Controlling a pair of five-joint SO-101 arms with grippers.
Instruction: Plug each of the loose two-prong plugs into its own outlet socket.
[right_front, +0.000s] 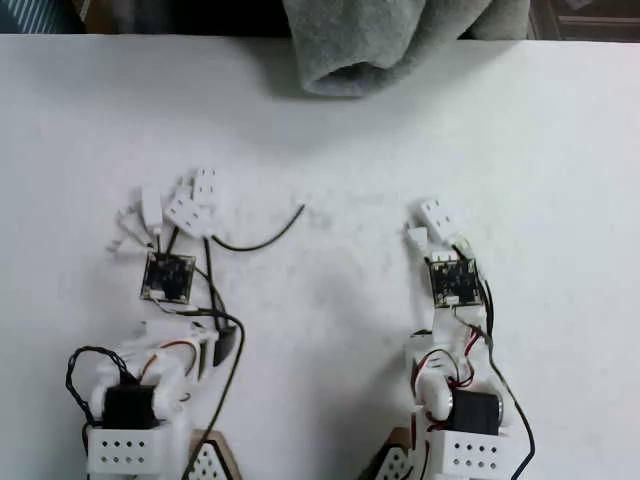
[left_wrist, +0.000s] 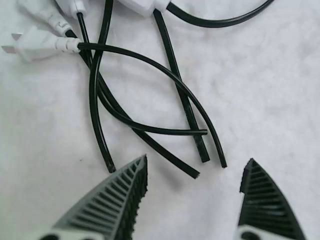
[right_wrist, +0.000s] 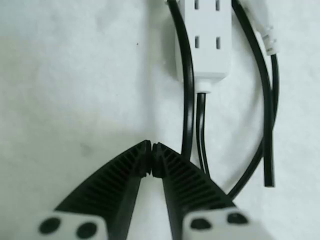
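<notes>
In the left wrist view my left gripper (left_wrist: 196, 169) is open over bare table, just short of the cut ends of several black cables (left_wrist: 150, 131). Beyond them lies a white two-prong plug (left_wrist: 41, 44), with a second plug (left_wrist: 75, 6) and a white outlet (left_wrist: 142, 5) at the picture's edge. From above, this cluster of plugs and outlets (right_front: 185, 208) lies ahead of the left arm (right_front: 130, 400). My right gripper (right_wrist: 151, 152) is shut on nothing, its tips beside a black cable leading to a white outlet block (right_wrist: 206, 35). A white plug (right_wrist: 264, 27) lies by that outlet (right_front: 440, 215).
A grey cloth (right_front: 390, 40) hangs over the table's far edge. A loose black cable (right_front: 265, 238) curves toward the table's middle from the left cluster. Open white tabletop (right_front: 340, 330) lies between the two arms.
</notes>
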